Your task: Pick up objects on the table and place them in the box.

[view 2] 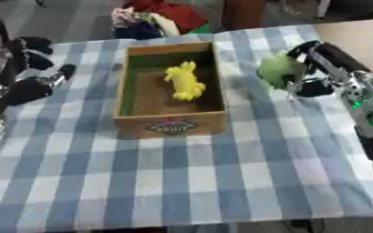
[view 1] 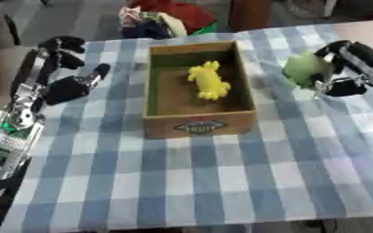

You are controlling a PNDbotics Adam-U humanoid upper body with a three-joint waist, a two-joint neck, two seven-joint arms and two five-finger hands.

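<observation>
Resting inside the wooden box [view 1: 198,123], a yellow toy [view 1: 208,81] lies on the brown floor toward the far half, apart from the green-lined walls. The box stands upright near the middle of the worktop [view 1: 221,182], which is covered by a blue-and-white checked cloth; a printed label shows on the near wall. Right of the box, a green object [view 2: 279,69] is held in the right hand [view 2: 310,68], whose fingers and thumb curl round it beside the box's right wall; whether it touches the cloth cannot be told. The left hand [view 1: 66,68] sits at the left edge of the cloth, well apart from the box, fingers relaxed and holding nothing. Beyond the far edge lies a heap of coloured items [view 1: 162,18]
</observation>
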